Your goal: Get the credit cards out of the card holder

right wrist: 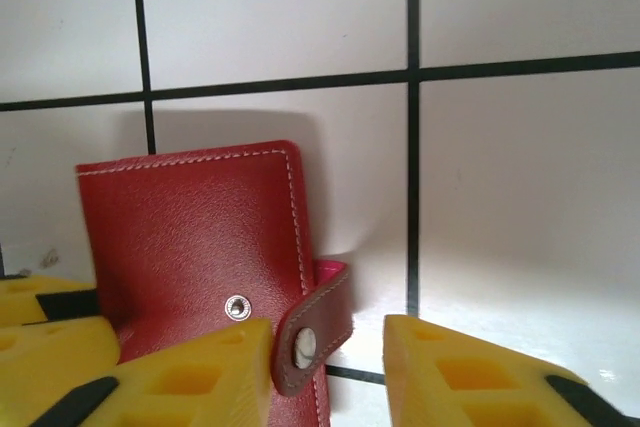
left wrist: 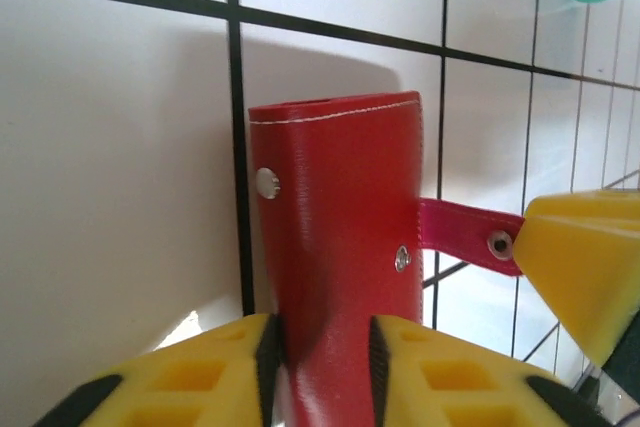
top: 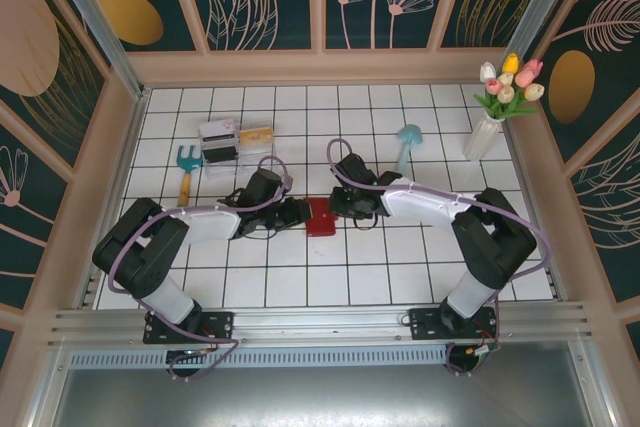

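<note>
The card holder [top: 321,217] lies closed on the white tiled table [top: 400,267], at centre, between the two grippers. Its snap tab [right wrist: 315,322] is undone and sticks out to one side.

Left gripper [left wrist: 320,347]: fingers parted and opening over the holder's left part. The left arm [top: 190,227] is folded low, its forearm reaching inward from the left.

Right gripper [right wrist: 325,332]: fingers parted around the tab, which touches one finger [right wrist: 200,377] and stands clear of the other. The right arm [top: 440,202] is likewise low, its wrist pointing leftward.
</note>
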